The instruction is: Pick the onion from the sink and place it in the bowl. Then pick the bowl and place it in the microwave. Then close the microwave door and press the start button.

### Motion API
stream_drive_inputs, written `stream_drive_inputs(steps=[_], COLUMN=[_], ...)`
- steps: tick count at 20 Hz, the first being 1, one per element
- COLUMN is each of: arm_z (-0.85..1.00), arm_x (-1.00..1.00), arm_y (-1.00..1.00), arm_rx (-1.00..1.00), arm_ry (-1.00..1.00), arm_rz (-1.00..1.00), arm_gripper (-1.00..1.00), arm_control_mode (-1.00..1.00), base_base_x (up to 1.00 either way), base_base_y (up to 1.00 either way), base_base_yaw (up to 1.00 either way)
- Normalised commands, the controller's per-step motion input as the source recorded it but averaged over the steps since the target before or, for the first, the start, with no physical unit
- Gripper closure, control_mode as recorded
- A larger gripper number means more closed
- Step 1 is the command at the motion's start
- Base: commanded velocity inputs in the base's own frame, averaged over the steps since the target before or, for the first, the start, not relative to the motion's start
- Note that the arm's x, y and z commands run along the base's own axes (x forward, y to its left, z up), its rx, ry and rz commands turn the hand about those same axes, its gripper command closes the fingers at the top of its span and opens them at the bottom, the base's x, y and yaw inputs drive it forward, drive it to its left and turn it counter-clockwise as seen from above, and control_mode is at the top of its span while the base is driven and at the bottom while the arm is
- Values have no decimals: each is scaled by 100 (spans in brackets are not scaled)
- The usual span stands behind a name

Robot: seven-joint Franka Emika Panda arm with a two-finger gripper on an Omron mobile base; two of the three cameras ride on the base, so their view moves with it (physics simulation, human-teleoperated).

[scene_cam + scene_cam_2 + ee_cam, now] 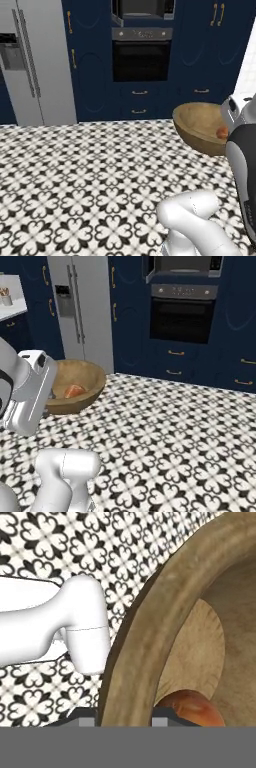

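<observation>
Hand [125, 719] grips tilted bowl [145, 627], onion [192, 709] inside.

readable text: none on any surface.
oven [141, 60] display: pale marks on the panel above the oven door (too blurred to read).
microwave [184, 265] front, above the oven: no legible label.

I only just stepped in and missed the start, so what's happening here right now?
The robot arm is carrying the wooden bowl across the tiled kitchen floor, its gripper clamped on the bowl's rim. The onion already sits inside the bowl. Ahead, in the dark blue cabinets, the microwave stands above the oven with its door open. The bowl hasn't reached it yet.
</observation>
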Motion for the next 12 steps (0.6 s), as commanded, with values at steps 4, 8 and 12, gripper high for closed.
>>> stream_drive_inputs(steps=[4,8,12], arm_z=[0,0,0], arm_x=[0,0,0], arm_y=[0,0,0], arm_rx=[0,0,0], arm_ry=[0,0,0], arm_rz=[0,0,0], arm_gripper=[100,100,100], arm_control_mode=[100,100,100], base_base_x=[100,100,100], base_base_y=[-52,-59,-71], base_base_yaw=[21,22,19])
